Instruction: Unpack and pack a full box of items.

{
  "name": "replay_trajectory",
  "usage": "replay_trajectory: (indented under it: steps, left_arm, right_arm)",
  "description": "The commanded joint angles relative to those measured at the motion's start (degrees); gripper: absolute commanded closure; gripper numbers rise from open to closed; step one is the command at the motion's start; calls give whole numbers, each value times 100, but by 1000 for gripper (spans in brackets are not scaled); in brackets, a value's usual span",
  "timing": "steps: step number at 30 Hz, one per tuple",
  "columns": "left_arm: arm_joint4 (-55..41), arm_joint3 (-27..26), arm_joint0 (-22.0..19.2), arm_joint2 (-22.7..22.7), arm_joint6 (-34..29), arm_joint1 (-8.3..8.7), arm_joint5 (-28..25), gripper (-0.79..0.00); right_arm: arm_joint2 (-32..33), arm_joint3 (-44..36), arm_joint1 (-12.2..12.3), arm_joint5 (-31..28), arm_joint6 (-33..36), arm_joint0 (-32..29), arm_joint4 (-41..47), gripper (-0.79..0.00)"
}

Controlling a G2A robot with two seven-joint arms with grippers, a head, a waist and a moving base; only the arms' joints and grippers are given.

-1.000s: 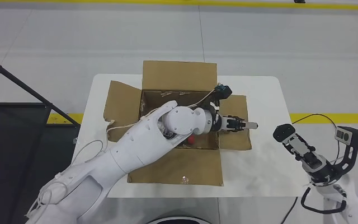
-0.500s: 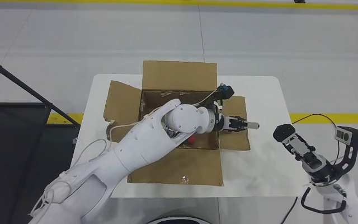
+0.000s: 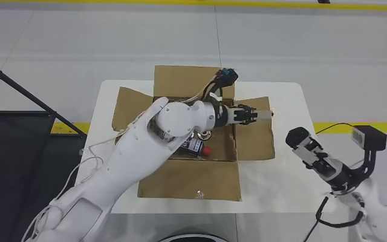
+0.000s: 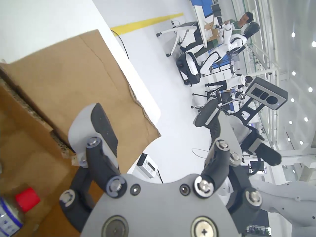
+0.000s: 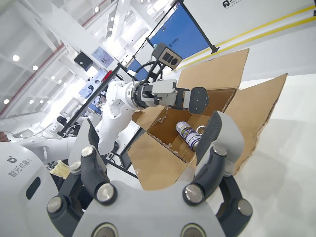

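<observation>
White worktop (image 3: 284, 181), open cardboard box (image 3: 190, 181) about centre, four flaps folded out. Left arm (image 3: 151, 157) comes in over the box from the near left and covers much of the inside. On the box floor, toward the middle of the near side, a bottle (image 3: 195, 146) lies on its side, red cap (image 3: 207, 151) pointing right; label too small to make out. Left hand (image 3: 261, 114) sits above the right flap (image 3: 254, 142), pointing right, fingers spread wide; the bottle is lower and back to its left, well apart. Further right, at the worktop's right edge, right hand (image 3: 297, 138) hangs with fingers spread, facing the box. In the right wrist view a small ring-like thing shows beside the bottle, unclear.
</observation>
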Motion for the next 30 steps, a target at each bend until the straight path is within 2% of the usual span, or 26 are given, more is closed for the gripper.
replay_trajectory:
  steps: [1,9,16,23,27,30]
  left_arm:
    - [199,-413,209,-387,-133,114,96,-785]
    - [912,-2061,1394,-2221,-733,560,416,-785]
    - [1004,-3157,2637,-3936,-1063,809,415,-785]
    - [612,-3664,3823,-5319,-1109,918,185,-785]
    - [243,-3663,4348,-6024,-1024,944,-71,-785]
    - [-18,-3604,4660,-6381,-1011,958,-265,-785]
  right_arm:
    - [-182,-7,33,54,161,327,-151,-785]
    - [-1388,364,153,539,996,2016,-894,-785]
    - [-2922,1200,154,1056,1821,3597,-1839,-785]
    - [-4754,2354,-61,1430,2180,4906,-2367,-785]
    - [-5559,2931,-233,1594,2138,5459,-2573,-785]
    - [-5951,3201,-347,1768,2111,5745,-2602,-785]
